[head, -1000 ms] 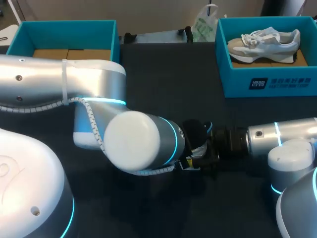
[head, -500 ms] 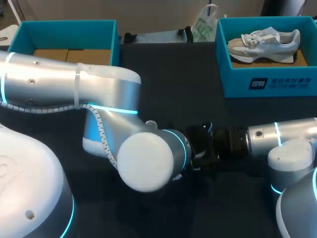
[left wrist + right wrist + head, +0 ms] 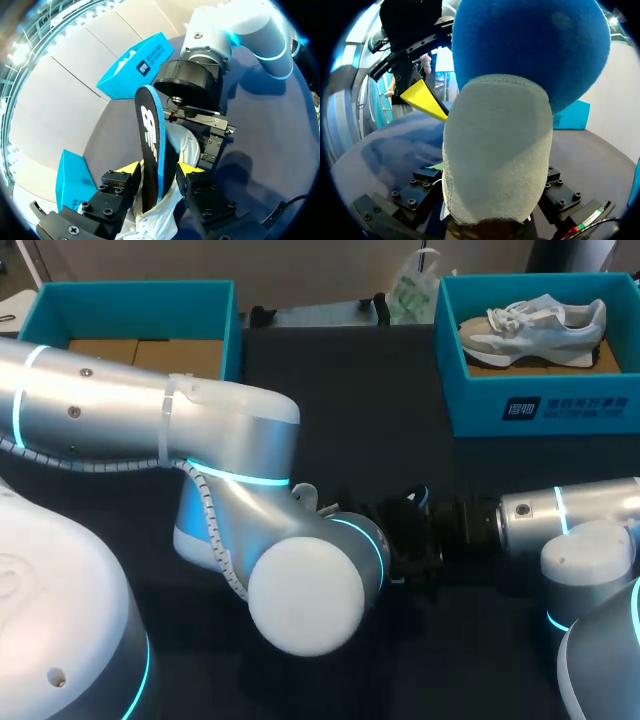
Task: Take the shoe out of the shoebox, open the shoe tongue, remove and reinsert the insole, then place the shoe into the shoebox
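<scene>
Insole (image 3: pixel 150 145): black top, blue foam edge and underside. It stands upright, its lower end sunk into the shoe's opening.

Shoe (image 3: pixel 167 210): white fabric, at mid-tabletop, its rounded white end close ahead in the right wrist view.

Shoebox (image 3: pixel 540 405): teal, open, at the far right. A second shoe (image 3: pixel 535 330), pale grey-white and laced, lies inside.

Second box (image 3: pixel 130 300): teal, open, at the far left, with a brown cardboard floor showing.
</scene>
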Action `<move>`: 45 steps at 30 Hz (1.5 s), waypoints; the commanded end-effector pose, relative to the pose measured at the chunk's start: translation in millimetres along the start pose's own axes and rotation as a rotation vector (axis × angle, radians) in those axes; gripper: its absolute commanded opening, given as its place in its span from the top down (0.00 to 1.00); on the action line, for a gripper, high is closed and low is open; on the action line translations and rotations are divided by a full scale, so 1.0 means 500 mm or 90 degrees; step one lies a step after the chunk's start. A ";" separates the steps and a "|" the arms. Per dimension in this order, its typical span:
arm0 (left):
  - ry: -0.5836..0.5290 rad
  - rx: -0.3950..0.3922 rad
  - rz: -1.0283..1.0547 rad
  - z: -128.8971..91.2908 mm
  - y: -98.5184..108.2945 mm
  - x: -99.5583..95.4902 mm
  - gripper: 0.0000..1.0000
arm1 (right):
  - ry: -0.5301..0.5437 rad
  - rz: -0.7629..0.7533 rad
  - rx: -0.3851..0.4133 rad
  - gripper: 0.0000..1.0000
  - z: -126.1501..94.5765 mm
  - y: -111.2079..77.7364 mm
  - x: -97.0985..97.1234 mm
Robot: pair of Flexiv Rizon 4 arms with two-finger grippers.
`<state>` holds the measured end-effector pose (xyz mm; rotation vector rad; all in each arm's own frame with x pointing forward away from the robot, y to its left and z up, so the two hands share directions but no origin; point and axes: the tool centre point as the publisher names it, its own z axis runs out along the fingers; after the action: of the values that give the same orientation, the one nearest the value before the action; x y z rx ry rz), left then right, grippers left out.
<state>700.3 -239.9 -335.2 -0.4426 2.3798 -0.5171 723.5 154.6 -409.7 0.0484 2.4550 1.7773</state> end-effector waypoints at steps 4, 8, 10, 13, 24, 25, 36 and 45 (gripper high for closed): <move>-0.011 -0.001 0.004 0.005 -0.002 0.006 0.53 | 0.000 0.001 0.004 1.00 0.002 0.005 0.002; -0.010 0.000 0.009 0.004 -0.003 0.010 0.53 | 0.000 0.001 0.004 1.00 0.002 0.005 0.002; -0.011 0.002 0.014 0.007 -0.003 0.014 0.52 | 0.000 0.001 0.004 1.00 0.002 0.005 0.002; -0.014 0.001 0.020 0.013 -0.005 0.014 0.52 | 0.000 0.001 0.004 1.00 0.002 0.005 0.002; -0.029 -0.002 0.026 0.021 -0.001 0.005 0.51 | 0.000 0.001 0.004 1.00 0.002 0.005 0.002; -0.029 0.000 0.024 0.019 -0.002 0.002 0.51 | 0.000 0.001 0.004 1.00 0.002 0.005 0.002; -0.030 -0.001 0.019 0.009 0.001 -0.004 0.51 | 0.000 0.001 0.004 1.00 0.002 0.005 0.002; -0.031 0.006 0.017 0.003 -0.004 -0.008 0.51 | 0.000 0.001 0.004 1.00 0.002 0.005 0.002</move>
<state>704.7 -242.0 -334.2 -0.4168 2.3318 -0.4966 723.6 154.7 -409.8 0.0487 2.4551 1.7772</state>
